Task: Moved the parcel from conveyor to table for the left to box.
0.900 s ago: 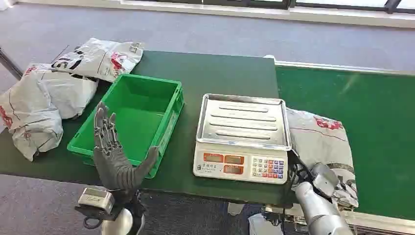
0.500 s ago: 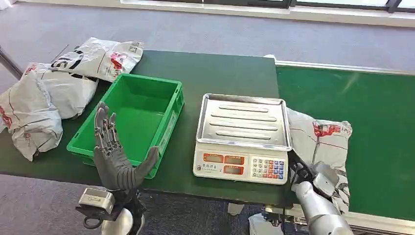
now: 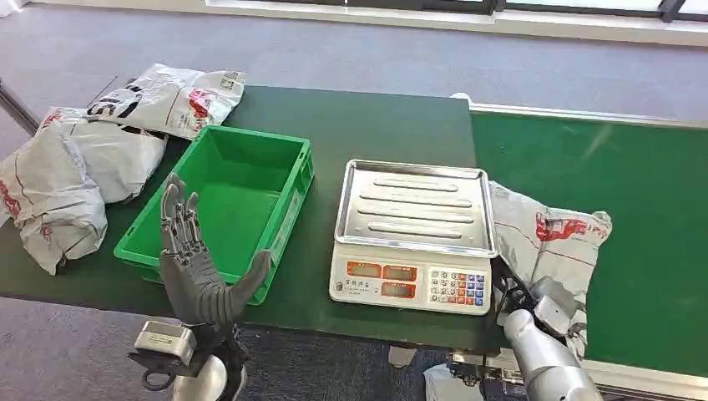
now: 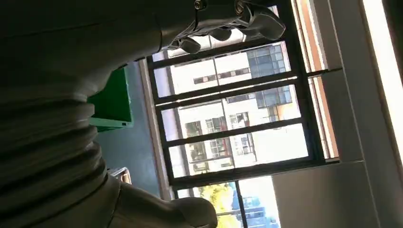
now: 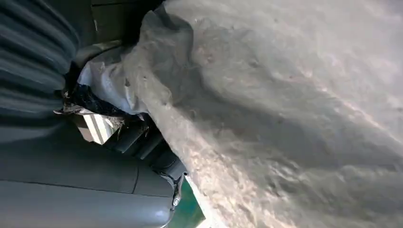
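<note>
Right hand (image 3: 547,302) gripping parcel (image 3: 547,242) at conveyor (image 3: 651,192) near edge, beside scale (image 3: 413,238). Left hand (image 3: 196,259) hovering over table (image 3: 376,125) front edge, fingers spread, holding nothing, by green box (image 3: 221,200). More parcels (image 3: 83,159) lying at table's left corner.

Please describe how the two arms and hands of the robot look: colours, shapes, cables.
The left hand is dark grey, with long jointed fingers and a thick grey thumb. A silver box-shaped wrist block sits below it. The right arm is a smooth silver cylinder; thin black cables run beside the silver-grey right hand.
</note>
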You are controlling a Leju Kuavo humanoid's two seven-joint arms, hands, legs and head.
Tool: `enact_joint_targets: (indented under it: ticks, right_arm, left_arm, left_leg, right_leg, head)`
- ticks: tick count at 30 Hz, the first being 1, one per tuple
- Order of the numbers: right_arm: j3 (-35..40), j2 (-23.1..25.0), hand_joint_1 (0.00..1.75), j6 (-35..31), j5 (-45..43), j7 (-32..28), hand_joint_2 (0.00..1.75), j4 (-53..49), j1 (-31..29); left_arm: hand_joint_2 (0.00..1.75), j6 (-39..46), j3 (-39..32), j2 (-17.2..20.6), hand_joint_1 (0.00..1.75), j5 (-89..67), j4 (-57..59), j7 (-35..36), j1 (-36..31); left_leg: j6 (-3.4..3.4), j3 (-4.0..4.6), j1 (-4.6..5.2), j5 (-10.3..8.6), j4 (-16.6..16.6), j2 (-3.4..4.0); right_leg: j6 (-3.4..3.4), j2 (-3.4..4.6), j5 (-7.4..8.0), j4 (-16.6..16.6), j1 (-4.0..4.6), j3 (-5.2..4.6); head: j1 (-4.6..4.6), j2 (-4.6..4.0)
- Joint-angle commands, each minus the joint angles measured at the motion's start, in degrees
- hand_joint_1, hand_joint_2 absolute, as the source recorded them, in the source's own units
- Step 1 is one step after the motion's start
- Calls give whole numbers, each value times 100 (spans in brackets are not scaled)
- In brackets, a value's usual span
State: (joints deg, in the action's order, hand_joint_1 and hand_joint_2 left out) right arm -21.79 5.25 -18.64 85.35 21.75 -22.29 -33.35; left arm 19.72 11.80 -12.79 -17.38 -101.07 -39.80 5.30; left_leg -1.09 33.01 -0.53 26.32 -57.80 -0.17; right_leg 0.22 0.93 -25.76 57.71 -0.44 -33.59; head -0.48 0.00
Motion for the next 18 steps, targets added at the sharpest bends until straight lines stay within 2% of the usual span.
enact_joint_targets:
  ticks: [1,6,8,10,12,13,18]
  right_arm:
    - [164,-98,175,-36,-29,-35,175,120,29]
    - [164,-98,175,-36,-29,-35,175,120,29]
    - [179,-75,175,-278,-49,-90,175,7,50]
    - [178,-24,175,-783,-119,-237,175,-232,92]
    - [225,117,175,-2136,-458,-879,175,-1138,329]
    - [156,274,175,-2136,-582,-1216,175,-2215,688]
    - [156,274,175,-2136,-582,-1216,175,-2215,688]
  left_arm:
    - [175,30,-214,-346,0,12,276,14,-119]
    - [175,30,-214,-346,0,12,276,14,-119]
    - [175,51,-216,-354,0,12,251,15,-102]
    - [175,82,-201,-336,0,9,223,15,-65]
    - [175,191,-151,-355,0,5,129,0,16]
    - [175,229,-115,-347,0,5,101,9,29]
    - [175,229,-115,-347,0,5,101,9,29]
  left_leg:
    - [3,3,0,-2,0,-6]
    - [4,4,2,-3,2,-7]
    - [5,3,3,-4,4,-8]
    - [5,7,1,-5,4,-9]
    - [5,11,2,-4,3,-4]
    - [4,12,5,-3,1,-2]
    - [7,32,3,-4,4,-15]
  right_leg:
    - [1,-11,0,-3,1,1]
    - [1,-12,0,-3,-1,0]
    - [2,-15,1,-6,-2,1]
    - [2,-17,3,-8,0,-1]
    - [2,-12,3,-4,-1,-8]
    - [2,-9,1,0,-5,-10]
    - [2,-19,0,-5,-2,-21]
  head:
    - [0,0]
    - [0,0]
    - [0,0]
    - [0,0]
    - [0,0]
    - [0,0]
    - [0,0]
